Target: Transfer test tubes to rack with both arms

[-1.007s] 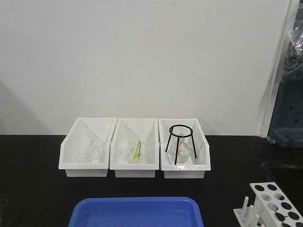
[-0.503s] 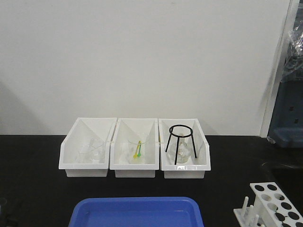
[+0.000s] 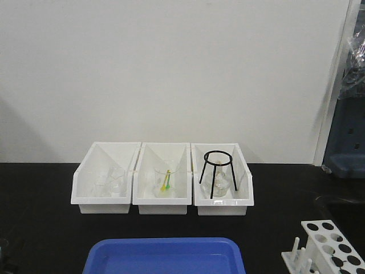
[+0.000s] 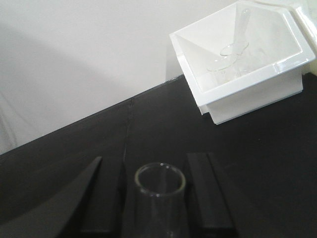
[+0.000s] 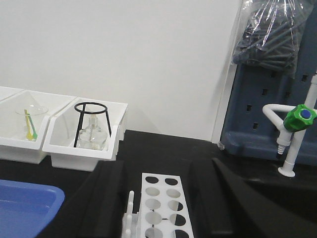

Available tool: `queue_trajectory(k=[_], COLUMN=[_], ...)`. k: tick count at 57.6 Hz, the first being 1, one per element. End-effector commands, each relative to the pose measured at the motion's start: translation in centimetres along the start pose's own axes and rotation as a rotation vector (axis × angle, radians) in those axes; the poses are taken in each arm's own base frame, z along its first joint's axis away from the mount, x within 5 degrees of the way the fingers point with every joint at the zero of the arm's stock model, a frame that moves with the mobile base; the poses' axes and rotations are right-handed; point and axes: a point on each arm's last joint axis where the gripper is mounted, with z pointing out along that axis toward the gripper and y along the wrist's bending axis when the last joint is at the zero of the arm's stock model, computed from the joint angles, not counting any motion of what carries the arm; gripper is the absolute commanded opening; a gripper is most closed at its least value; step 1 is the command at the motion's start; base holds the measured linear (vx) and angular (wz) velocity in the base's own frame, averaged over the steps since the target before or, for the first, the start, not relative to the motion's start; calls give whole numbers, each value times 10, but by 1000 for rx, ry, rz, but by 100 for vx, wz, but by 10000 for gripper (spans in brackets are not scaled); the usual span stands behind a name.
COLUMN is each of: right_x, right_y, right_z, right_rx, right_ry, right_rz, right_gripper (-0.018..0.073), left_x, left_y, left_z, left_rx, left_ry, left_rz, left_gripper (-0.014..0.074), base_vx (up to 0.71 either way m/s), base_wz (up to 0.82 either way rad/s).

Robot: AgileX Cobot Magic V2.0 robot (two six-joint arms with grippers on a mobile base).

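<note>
A clear test tube (image 4: 160, 198) stands upright between the black fingers of my left gripper (image 4: 151, 163), its open rim facing the camera. The gripper is shut on it above the black bench. The white rack (image 5: 161, 203) with rows of round holes and short pegs lies straight ahead of my right gripper (image 5: 158, 166). That gripper is open and holds nothing, with one finger on each side of the rack. The front view shows the rack (image 3: 331, 245) at the bottom right and the tips of my left gripper at the bottom left edge.
Three white bins (image 3: 105, 201) stand in a row at the back, holding beakers, yellow and green droppers, and a black tripod (image 3: 218, 171) over a flask. A blue tray (image 3: 165, 257) sits at the front. A green-capped tap (image 5: 297, 119) stands to the right.
</note>
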Motion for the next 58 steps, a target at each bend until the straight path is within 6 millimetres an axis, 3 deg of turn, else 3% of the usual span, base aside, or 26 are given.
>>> queue_trajectory(k=[1, 20, 28, 42, 58], right_x=[-18, -18, -20, -21, -21], right_y=[-2, -2, -2, -3, -3], right_z=[1, 1, 1, 1, 1], right_rx=[12, 12, 13, 13, 13], right_ry=[-102, -106, -132, -140, -140], right_rz=[-4, -3, -2, -1, -1], right_gripper=[372, 368, 358, 322, 319], left_x=[-22, -22, -22, -22, -39], left_y=[12, 12, 13, 16, 26], left_z=[1, 1, 0, 0, -9], left_rx=[-89, -89, -93, -121, -148], left_ry=[-174, -169, -172, -169, -204], left_rz=[-17, -22, -112, -214, -278], left_gripper=[326, 111, 49, 31, 31], base_vx=[0, 0, 0, 0, 0], base_wz=[0, 0, 0, 0, 0])
